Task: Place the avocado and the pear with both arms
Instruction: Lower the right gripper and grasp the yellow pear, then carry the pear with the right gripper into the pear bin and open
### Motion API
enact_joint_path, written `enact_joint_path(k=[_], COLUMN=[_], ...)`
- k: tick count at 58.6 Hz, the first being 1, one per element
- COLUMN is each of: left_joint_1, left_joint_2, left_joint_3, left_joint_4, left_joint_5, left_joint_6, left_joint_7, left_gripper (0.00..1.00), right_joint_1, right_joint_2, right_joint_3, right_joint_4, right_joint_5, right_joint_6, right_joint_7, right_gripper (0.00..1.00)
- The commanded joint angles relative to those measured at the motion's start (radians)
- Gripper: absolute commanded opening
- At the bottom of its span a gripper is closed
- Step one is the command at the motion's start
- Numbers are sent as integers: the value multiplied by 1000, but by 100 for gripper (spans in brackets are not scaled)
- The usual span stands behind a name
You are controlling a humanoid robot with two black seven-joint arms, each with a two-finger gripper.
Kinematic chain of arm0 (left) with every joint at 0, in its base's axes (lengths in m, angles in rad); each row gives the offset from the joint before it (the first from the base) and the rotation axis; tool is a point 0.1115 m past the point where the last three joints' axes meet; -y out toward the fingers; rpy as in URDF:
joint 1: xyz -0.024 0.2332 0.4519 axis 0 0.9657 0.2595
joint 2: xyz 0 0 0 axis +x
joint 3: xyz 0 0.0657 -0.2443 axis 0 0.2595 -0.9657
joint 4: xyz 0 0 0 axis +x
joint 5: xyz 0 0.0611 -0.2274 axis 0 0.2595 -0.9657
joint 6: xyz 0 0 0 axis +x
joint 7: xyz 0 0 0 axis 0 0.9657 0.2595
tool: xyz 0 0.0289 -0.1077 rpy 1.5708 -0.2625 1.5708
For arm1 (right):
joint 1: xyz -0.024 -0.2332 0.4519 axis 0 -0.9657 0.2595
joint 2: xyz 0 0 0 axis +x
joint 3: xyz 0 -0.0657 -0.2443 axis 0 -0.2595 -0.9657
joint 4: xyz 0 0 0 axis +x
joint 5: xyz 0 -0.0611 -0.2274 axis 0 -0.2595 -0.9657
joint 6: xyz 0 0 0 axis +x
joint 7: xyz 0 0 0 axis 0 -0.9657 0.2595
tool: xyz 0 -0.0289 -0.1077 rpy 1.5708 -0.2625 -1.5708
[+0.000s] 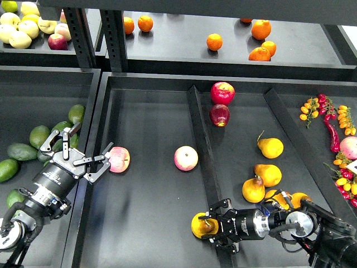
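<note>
Several green avocados (40, 135) lie in the left bin. My left gripper (80, 152) is open and empty, just right of them, above the wall between the bin and the middle tray, with one finger close to a pink apple (118, 159). My right gripper (213, 225) reaches in from the lower right and is shut on a yellow-orange pear (201, 224), whose brown stem faces up. The pear sits low at the front end of the tray's divider (202, 145). More pears (270, 147) lie in the right compartment.
A second pink apple (186, 158) lies mid-tray and two red apples (222, 92) lie at the back. Oranges (215, 41) are on the upper shelf, with pale apples (19, 38) at the top left. Red chillies and small tomatoes (333, 131) are at the right.
</note>
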Motion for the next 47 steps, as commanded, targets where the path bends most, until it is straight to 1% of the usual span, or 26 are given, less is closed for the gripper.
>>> enact_joint_path(k=[1,14,25,31,39,47], left_joint_1=[0,0,0,11,17,18], left_joint_2=[0,0,0,0,0,0], left_joint_3=[0,0,0,2,2,3], left_joint_4=[0,5,5,5,5,5], left_joint_5=[0,0,0,0,0,0], left_joint_6=[0,0,0,0,0,0], left_joint_7=[0,0,0,0,0,1], left_gripper=[99,99,99,99,99,99], right_joint_1=[4,6,11,12,12,11], right_joint_2=[-4,-16,-44,-59,-93,-156], right_joint_3=[6,49,150,234,323,379], right_joint_4=[11,59,115,152,188,200], right_joint_5=[3,17,37,41,41,41], right_joint_6=[0,0,0,0,0,0], right_joint_7=[0,0,0,0,0,0], right_gripper=[20,16,16,16,16,16])
